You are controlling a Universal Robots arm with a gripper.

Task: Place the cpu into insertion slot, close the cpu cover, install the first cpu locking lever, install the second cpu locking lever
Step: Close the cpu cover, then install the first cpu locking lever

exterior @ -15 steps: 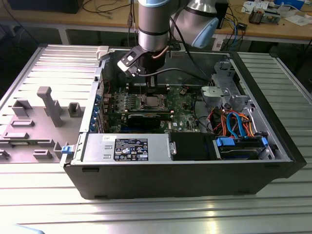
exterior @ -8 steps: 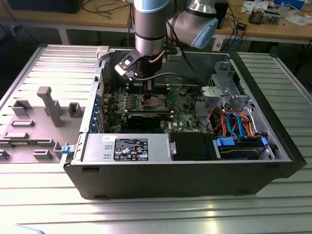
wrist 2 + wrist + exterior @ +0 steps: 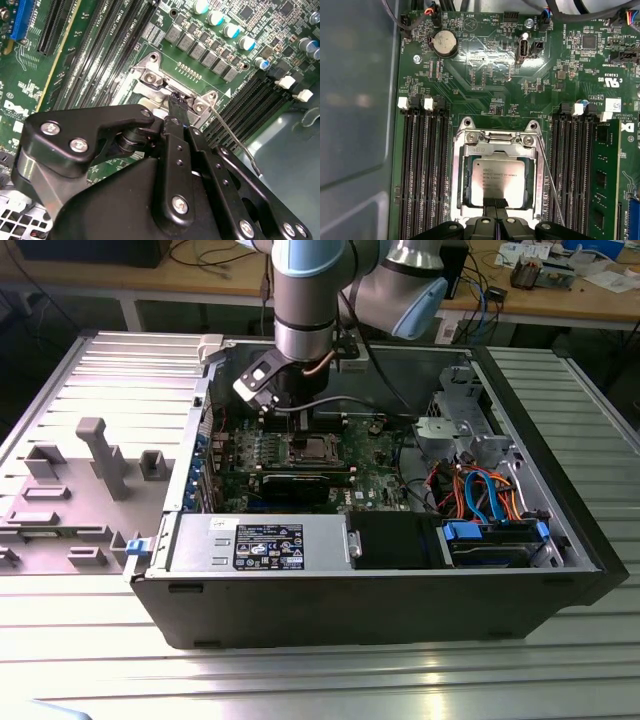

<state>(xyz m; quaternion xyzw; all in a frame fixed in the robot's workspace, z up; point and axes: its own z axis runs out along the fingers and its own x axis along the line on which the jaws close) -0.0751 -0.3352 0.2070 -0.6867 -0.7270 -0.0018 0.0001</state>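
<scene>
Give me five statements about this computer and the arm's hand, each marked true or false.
1. The cpu lies in the insertion slot, metal top up. True.
2. The hand hangs outside the computer case. False: it reaches inside the case, with its tips at the cpu's edge.
3. A round coin cell sits on the motherboard. True.
4. A side panel closes the computer case. False: the case lies open, with the motherboard exposed.
5. The cpu cover stands upright. False: in the first wrist view it lies flat, framing the cpu.
</scene>
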